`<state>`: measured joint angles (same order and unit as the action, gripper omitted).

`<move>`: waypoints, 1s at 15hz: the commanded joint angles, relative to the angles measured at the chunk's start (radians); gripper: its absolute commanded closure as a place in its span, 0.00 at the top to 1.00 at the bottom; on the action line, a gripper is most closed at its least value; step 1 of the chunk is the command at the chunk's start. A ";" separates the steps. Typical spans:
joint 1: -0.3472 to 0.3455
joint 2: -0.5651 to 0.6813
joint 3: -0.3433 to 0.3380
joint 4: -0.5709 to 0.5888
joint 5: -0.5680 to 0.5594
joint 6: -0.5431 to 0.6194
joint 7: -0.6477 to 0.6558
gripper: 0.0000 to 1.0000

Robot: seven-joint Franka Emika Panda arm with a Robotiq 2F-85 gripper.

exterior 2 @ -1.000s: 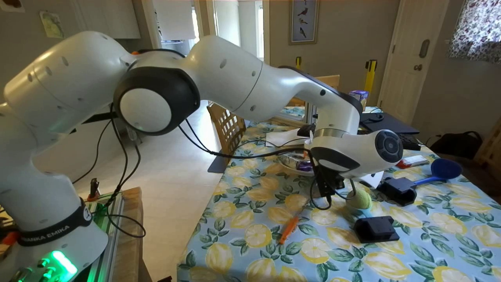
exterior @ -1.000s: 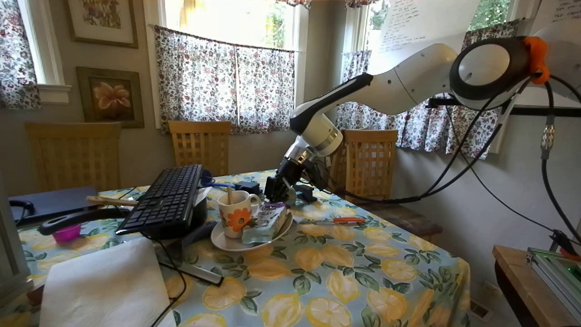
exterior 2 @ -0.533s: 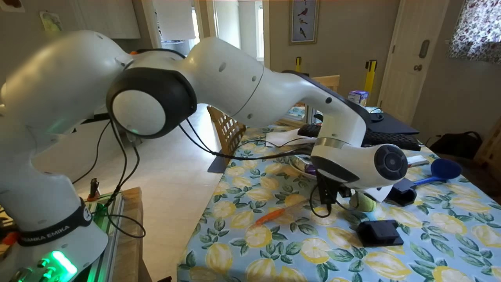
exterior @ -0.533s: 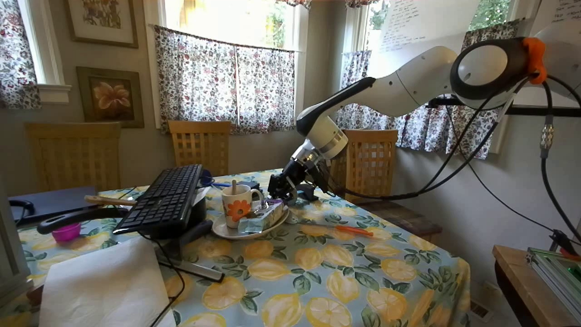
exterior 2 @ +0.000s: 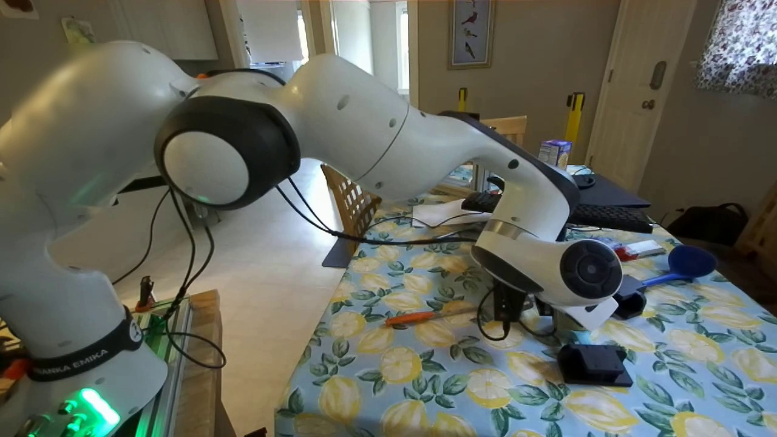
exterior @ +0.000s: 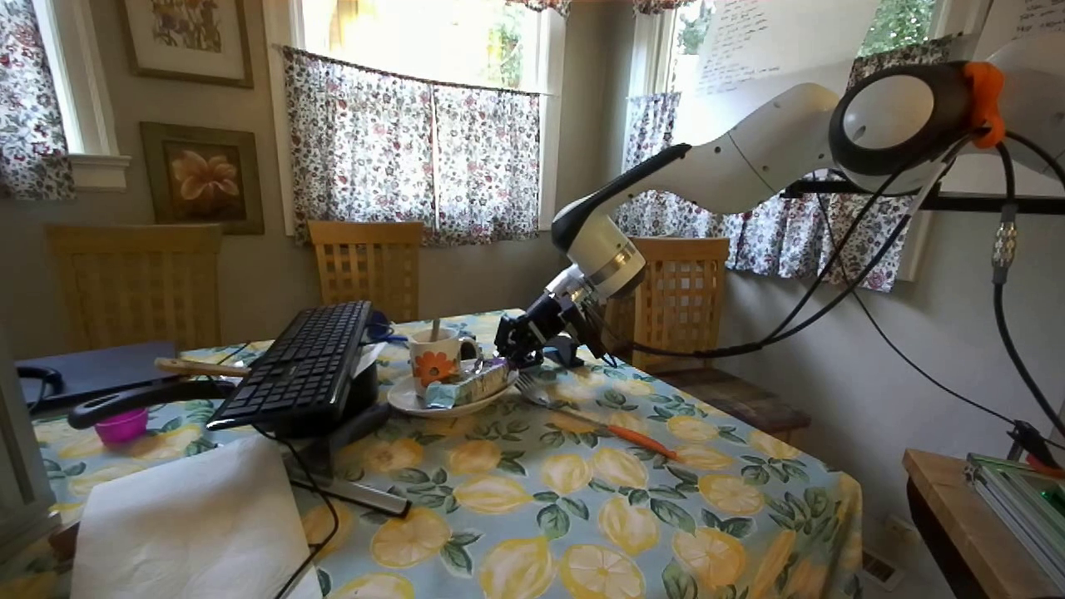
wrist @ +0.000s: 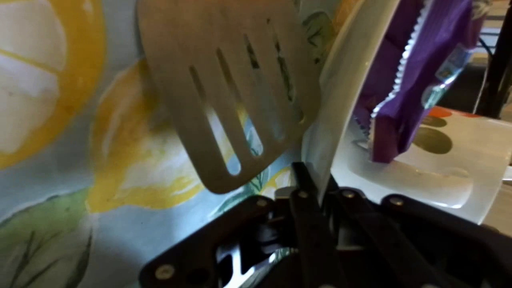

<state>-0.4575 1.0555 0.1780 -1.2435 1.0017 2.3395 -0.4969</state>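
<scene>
The gripper (wrist: 317, 182) pinches the plate (wrist: 348, 80) by its rim — a mug (exterior: 434, 366) and a packet (wrist: 424, 76) sit on it. Just beside the plate lies a spatula (wrist: 180, 92).

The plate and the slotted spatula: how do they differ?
The plate is pale and rounded; the spatula has a slotted metal blade and an orange handle. The gripper pinches the plate's rim, while the spatula lies unheld on the tablecloth. The plate carries a mug and a wrapped packet; the spatula carries nothing. Both are near the gripper.
</scene>
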 commanded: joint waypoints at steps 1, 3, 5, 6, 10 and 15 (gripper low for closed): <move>-0.007 -0.071 0.006 -0.096 0.122 0.082 -0.013 0.02; -0.004 -0.087 0.002 -0.123 0.168 0.112 -0.020 0.02; 0.003 -0.108 -0.007 -0.153 0.193 0.120 -0.023 0.02; 0.008 -0.116 -0.014 -0.163 0.201 0.118 -0.021 0.29; 0.029 -0.159 -0.041 -0.206 0.221 0.106 -0.010 0.53; 0.070 -0.223 -0.095 -0.269 0.178 0.077 0.056 0.88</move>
<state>-0.4215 0.9140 0.1315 -1.4297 1.1776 2.4474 -0.4944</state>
